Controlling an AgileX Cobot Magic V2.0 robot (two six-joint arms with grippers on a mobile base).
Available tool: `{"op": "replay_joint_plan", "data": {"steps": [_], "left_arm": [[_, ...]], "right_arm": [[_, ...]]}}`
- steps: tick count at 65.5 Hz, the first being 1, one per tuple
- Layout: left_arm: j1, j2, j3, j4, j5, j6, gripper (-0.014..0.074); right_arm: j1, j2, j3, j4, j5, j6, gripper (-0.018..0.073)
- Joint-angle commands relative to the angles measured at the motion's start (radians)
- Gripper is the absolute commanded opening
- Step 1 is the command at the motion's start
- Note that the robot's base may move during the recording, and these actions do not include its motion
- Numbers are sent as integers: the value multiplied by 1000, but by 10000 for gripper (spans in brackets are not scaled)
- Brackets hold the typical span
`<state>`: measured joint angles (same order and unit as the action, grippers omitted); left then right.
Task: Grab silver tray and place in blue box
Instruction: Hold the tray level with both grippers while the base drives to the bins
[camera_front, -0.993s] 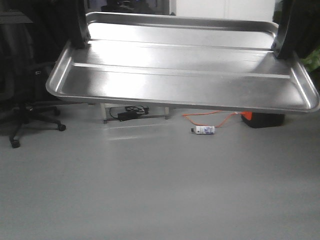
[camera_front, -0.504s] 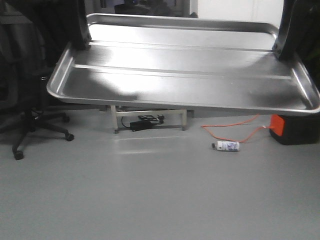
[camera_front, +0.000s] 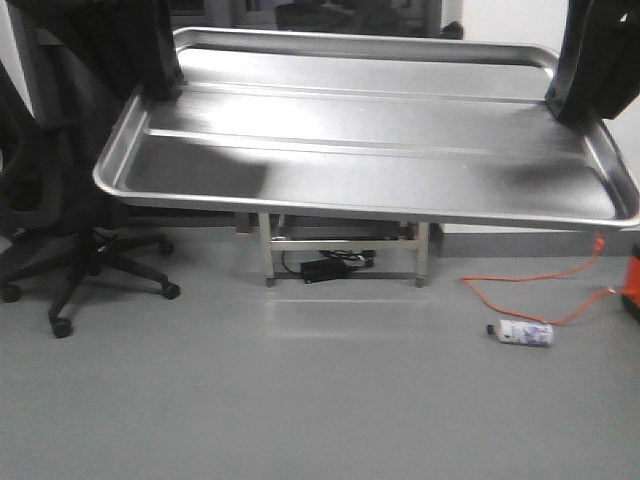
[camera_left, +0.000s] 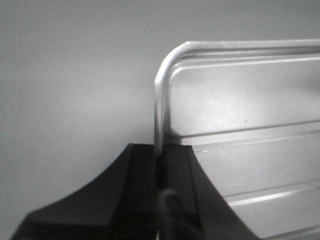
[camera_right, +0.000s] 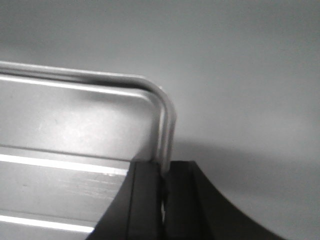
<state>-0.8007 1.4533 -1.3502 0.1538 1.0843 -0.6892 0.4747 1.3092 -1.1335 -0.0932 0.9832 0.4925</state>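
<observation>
The silver tray (camera_front: 370, 150) hangs in the air across the top of the front view, held level between both arms, its two long ridges showing. My left gripper (camera_front: 160, 90) is shut on the tray's left rim. In the left wrist view its black fingers (camera_left: 145, 170) pinch that rim near a rounded corner of the silver tray (camera_left: 240, 115). My right gripper (camera_front: 570, 105) is shut on the right rim. The right wrist view shows its fingers (camera_right: 150, 185) clamping the rim of the silver tray (camera_right: 75, 130). The blue box is out of view.
Below the tray lies grey floor. A black office chair (camera_front: 60, 250) stands at the left. A metal table frame (camera_front: 345, 235) with a black power brick is behind. An orange cable (camera_front: 540, 295) and a small white bottle (camera_front: 520, 333) lie on the floor at right.
The background has slid to the right in the front view: chair, table frame, cable and bottle all shifted right and nearer. The tray stays held the same way in both grippers.
</observation>
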Motion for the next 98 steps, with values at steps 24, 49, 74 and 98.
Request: {"op": "replay_joint_plan", "data": {"steps": [24, 49, 74, 98], "left_arm": [[8, -36, -26, 66, 29, 3, -105], [8, -36, -26, 66, 29, 3, -105], [8, -36, -26, 66, 29, 3, -105], [8, -36, -26, 66, 29, 3, -105]], "right_arm": [[-10, -27, -31, -84, 7, -10, 69], [-10, -27, -31, -84, 7, -10, 69], [-10, -27, -31, -84, 7, -10, 69], [-10, -27, -31, -84, 7, -10, 69]]}}
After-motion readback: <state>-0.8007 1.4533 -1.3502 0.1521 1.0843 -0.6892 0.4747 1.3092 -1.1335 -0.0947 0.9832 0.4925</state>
